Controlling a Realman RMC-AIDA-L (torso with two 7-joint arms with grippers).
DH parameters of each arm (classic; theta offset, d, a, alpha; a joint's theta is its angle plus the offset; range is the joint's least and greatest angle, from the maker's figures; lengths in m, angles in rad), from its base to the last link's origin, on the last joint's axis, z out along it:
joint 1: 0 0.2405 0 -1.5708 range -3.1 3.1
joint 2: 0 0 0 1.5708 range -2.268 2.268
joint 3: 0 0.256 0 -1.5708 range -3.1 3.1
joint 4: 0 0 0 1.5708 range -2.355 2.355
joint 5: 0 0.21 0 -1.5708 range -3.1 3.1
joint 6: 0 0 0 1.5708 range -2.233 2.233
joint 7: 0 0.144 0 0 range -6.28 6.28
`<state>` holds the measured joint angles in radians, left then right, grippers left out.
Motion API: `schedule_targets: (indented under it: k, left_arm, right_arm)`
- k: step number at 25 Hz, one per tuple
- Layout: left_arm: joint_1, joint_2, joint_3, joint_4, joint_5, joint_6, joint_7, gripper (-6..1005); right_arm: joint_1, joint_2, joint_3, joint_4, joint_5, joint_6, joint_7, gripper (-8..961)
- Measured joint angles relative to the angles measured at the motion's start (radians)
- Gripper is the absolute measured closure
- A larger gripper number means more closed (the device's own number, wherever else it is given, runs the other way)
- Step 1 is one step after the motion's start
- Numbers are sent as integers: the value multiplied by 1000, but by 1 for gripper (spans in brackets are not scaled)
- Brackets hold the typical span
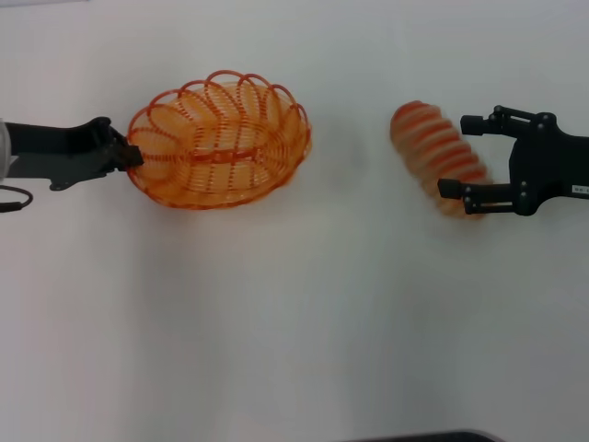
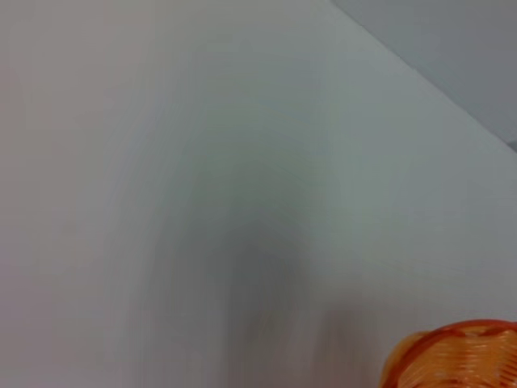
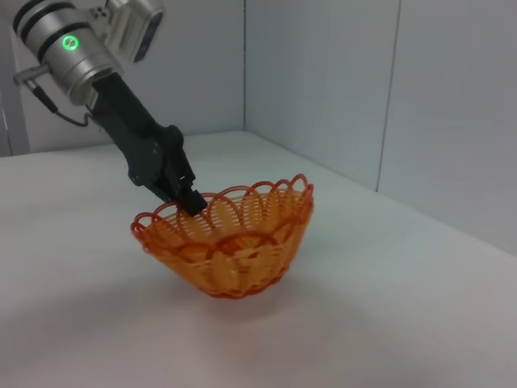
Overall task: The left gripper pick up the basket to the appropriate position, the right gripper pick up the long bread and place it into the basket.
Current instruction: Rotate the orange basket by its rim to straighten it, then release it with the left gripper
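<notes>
My left gripper (image 1: 134,155) pinches the basket (image 1: 218,143) rim at upper left; my right gripper (image 1: 460,155) spreads wide above the long bread (image 1: 436,155).

I'm seeing the long bread (image 1: 440,158) smeared by blur in the head view, and the right hand (image 1: 454,155) is covering part of its near end, so I cannot tell whether the fingers are touching it. The left hand (image 1: 130,153) is burying its fingertips in the basket (image 1: 219,143) rim, hiding the grip. In the left wrist view, only a corner of the basket (image 2: 456,356) is showing, and the desk (image 2: 202,202) is blurring into streaks.
</notes>
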<state>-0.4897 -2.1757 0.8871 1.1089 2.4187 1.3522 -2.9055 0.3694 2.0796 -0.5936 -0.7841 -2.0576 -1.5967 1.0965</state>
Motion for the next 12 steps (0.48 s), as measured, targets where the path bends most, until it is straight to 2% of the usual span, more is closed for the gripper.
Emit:
schedule_targets:
  k: [2,5,12]
  left_arm:
    - [15,0,59,34,-8,-10,-44,942]
    - [30,0,99,58,-23,-18,-63,938]
    - [46,1,117,64,-31,-31,-71,930]
  right_arm:
    - [1,1,0,1,-4,0,-6,28]
    - [0,2,0,2,-4,-4,-13,28]
    - [-7,2,-2,3,-6,-8,-22,29]
